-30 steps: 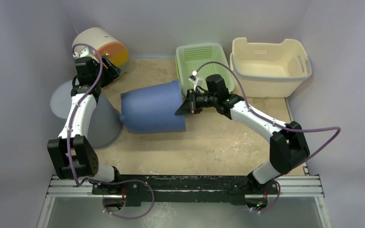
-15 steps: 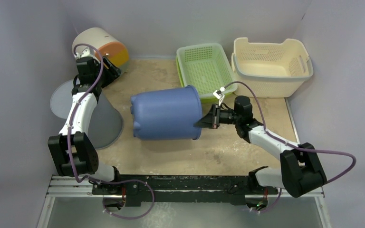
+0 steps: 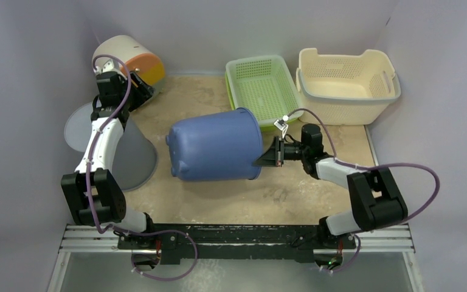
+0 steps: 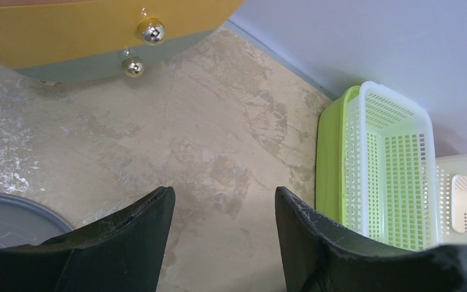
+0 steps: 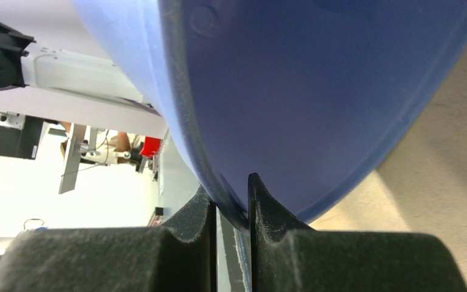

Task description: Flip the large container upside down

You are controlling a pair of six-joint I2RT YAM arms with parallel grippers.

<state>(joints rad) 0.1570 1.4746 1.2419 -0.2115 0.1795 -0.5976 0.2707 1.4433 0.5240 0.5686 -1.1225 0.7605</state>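
My right gripper (image 3: 272,154) was clamped on the rim of the large blue container (image 3: 216,146), its edge pinched between my two fingers. The container lay on its side straight ahead of my fingertips, with the mouth toward my wrist and the base pointing away. To flip it well, I judged I should hold the pinch firm and lower the rim toward the table, so the wall would not slip out. My left gripper (image 4: 224,207) hung wide apart, holding nothing.
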